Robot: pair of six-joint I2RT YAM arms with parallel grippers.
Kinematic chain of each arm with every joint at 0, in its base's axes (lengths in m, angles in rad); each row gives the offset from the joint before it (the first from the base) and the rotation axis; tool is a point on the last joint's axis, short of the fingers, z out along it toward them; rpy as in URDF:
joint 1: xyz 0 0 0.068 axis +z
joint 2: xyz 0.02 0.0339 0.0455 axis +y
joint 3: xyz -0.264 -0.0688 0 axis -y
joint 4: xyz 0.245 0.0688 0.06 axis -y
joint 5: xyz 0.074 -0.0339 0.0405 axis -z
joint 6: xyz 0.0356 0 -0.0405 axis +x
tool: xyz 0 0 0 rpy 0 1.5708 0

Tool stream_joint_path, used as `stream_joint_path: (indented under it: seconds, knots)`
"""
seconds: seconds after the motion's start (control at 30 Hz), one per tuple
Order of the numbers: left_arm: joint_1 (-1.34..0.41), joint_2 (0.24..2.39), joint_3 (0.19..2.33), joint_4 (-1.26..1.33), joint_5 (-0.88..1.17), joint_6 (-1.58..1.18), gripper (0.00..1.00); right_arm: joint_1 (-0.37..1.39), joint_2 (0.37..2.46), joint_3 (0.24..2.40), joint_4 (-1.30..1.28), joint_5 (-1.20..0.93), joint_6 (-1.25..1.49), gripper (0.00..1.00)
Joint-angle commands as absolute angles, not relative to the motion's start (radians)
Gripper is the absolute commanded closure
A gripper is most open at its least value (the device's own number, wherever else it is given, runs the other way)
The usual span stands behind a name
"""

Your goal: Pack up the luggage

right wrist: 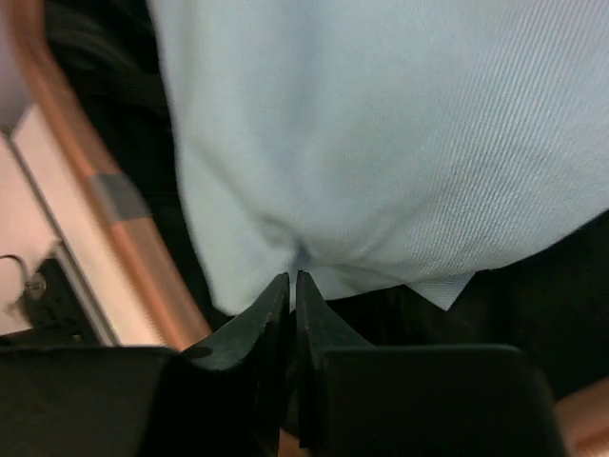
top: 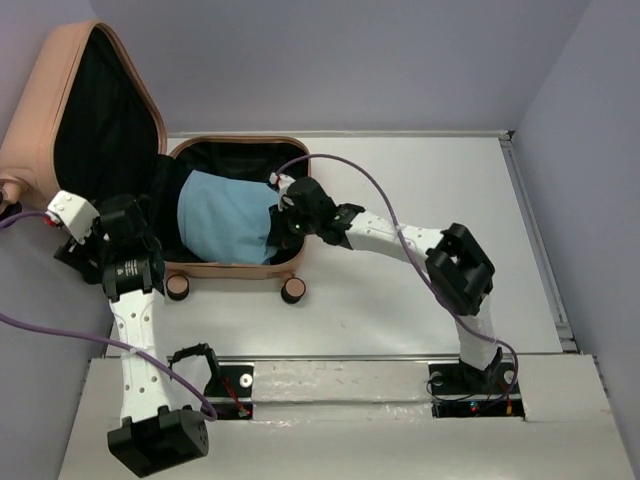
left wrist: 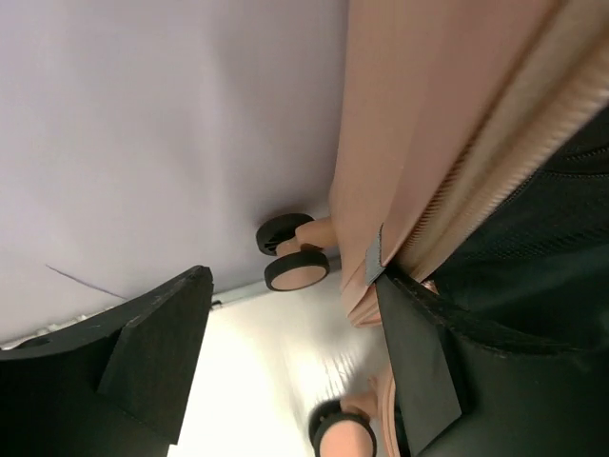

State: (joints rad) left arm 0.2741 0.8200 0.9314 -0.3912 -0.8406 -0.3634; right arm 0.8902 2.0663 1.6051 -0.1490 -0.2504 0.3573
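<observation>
The peach-pink luggage (top: 235,268) lies open on the table, its lid (top: 60,110) standing up at the back left. A light-blue cloth (top: 225,215) lies in the black-lined base. My right gripper (top: 283,218) is shut on the cloth's right edge; in the right wrist view the fingertips (right wrist: 293,286) pinch a pucker of the cloth (right wrist: 381,124) beside the luggage rim (right wrist: 86,181). My left gripper (top: 85,245) is open and empty at the luggage's left side. In the left wrist view its right finger (left wrist: 419,352) sits against the shell (left wrist: 428,124), near the seam.
Two black-and-peach wheels (top: 178,287) (top: 294,291) face the near edge; two more show in the left wrist view (left wrist: 295,257) (left wrist: 344,433). Grey walls close the left, back and right. White table (top: 430,170) stretches right of the luggage.
</observation>
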Motion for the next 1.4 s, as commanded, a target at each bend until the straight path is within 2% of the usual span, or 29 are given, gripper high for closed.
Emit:
stream_joint_path:
  seconds: [0.0,0.03,0.07,0.1,0.17,0.2,0.23,0.27,0.33,0.47,0.57,0.63,0.67,0.7,0.8,0.87,0.93,1.13,1.37]
  knots:
    - [0.282,0.882,1.032,-0.222,-0.884,-0.321,0.2,0.876,1.896,1.586,-0.094,-0.316,0.328,0.75]
    - [0.282,0.925,1.064,-0.219,-0.888,-0.293,0.22,0.876,1.885,1.565,-0.094,-0.325,0.328,0.68]
    - [0.282,0.942,1.075,-0.2,-0.882,-0.272,0.23,0.876,1.876,1.557,-0.094,-0.333,0.333,0.53]
    - [0.281,0.956,1.078,-0.187,-0.879,-0.252,0.25,0.876,1.87,1.552,-0.095,-0.336,0.334,0.47]
    - [0.279,0.982,1.08,-0.17,-0.879,-0.238,0.36,0.876,1.844,1.545,-0.097,-0.353,0.336,0.4]
    - [0.281,0.989,1.078,-0.155,-0.871,-0.233,0.38,0.876,1.833,1.542,-0.098,-0.37,0.333,0.33]
    - [0.281,0.992,1.074,-0.15,-0.867,-0.232,0.43,0.876,1.815,1.539,-0.101,-0.374,0.328,0.32]
    - [0.281,0.992,1.071,-0.147,-0.864,-0.235,0.53,0.876,1.804,1.529,-0.103,-0.373,0.325,0.32]
    - [0.273,0.988,1.066,-0.14,-0.832,-0.239,0.54,0.876,1.783,1.517,-0.104,-0.361,0.316,0.32]
    - [0.192,0.942,1.005,-0.118,-0.833,-0.233,0.43,0.867,1.744,1.497,-0.11,-0.345,0.31,0.32]
    - [0.187,0.888,0.95,-0.118,-0.807,-0.255,0.39,0.867,1.735,1.494,-0.118,-0.342,0.304,0.32]
    - [0.189,0.868,0.937,-0.132,-0.781,-0.262,0.28,0.867,1.738,1.496,-0.126,-0.347,0.304,0.32]
    - [0.187,0.864,0.937,-0.153,-0.74,-0.267,0.18,0.867,1.74,1.496,-0.127,-0.351,0.305,0.32]
    - [0.186,0.858,0.937,-0.166,-0.706,-0.275,0.15,0.867,1.741,1.496,-0.129,-0.354,0.307,0.32]
    - [0.184,0.816,0.924,-0.196,-0.643,-0.313,0.16,0.867,1.74,1.499,-0.132,-0.36,0.308,0.32]
    - [0.184,0.776,0.902,-0.209,-0.586,-0.318,0.3,0.867,1.735,1.496,-0.135,-0.356,0.307,0.32]
    - [0.184,0.746,0.888,-0.222,-0.594,-0.322,0.33,0.858,1.732,1.494,-0.138,-0.356,0.305,0.32]
    - [0.186,0.822,0.952,-0.264,-0.802,-0.318,0.08,0.848,1.724,1.489,-0.144,-0.356,0.293,0.32]
    - [0.247,0.989,1.077,-0.215,-0.828,-0.281,0.13,0.81,1.735,1.482,-0.15,-0.368,0.295,0.3]
